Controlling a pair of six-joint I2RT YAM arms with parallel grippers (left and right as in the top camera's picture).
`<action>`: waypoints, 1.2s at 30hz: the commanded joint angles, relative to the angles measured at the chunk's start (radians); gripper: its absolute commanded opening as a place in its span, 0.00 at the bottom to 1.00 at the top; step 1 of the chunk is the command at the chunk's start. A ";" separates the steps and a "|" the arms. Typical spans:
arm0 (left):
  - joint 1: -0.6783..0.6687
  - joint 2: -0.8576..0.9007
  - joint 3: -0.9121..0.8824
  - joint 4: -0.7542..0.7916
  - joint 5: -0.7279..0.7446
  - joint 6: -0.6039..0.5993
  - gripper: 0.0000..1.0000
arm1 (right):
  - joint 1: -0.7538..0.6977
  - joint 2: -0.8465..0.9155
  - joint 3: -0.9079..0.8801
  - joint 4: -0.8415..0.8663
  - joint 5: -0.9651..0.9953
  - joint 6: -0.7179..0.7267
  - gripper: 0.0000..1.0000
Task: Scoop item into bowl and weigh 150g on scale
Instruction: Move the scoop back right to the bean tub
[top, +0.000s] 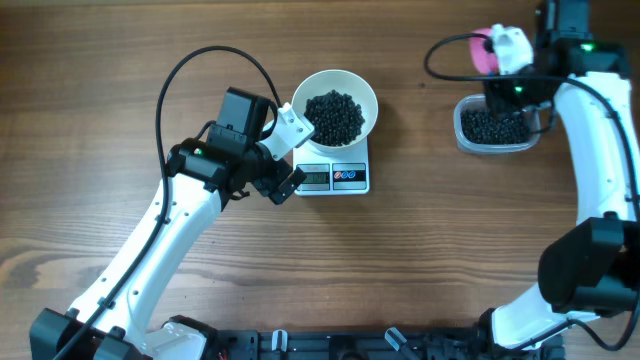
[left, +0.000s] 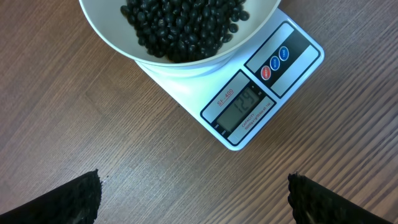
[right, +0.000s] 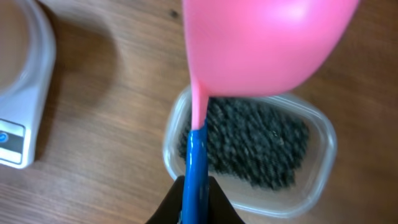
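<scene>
Wooden table (top: 100, 120) bears the scale (top: 335, 178); left hand (top: 290, 155) gapes empty, right hand (right: 196, 199) clamps the pink scoop (right: 267, 43) handle.

You are watching the bowl (left: 106, 25) on the scale (left: 245, 102) running past your top edge. Right of the scale, the scoop (right: 267, 43) is blurring out.

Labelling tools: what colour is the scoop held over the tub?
Pink scoop, blue handle; best in the right wrist view.
</scene>
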 joint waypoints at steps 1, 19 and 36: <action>0.002 -0.008 -0.003 -0.001 0.016 0.020 1.00 | -0.059 -0.015 -0.035 -0.010 0.052 0.014 0.04; 0.002 -0.008 -0.004 -0.001 0.016 0.020 1.00 | -0.078 -0.013 -0.280 0.114 0.303 -0.039 0.04; 0.002 -0.008 -0.003 -0.001 0.016 0.020 1.00 | -0.075 0.043 -0.280 0.020 0.410 -0.144 0.04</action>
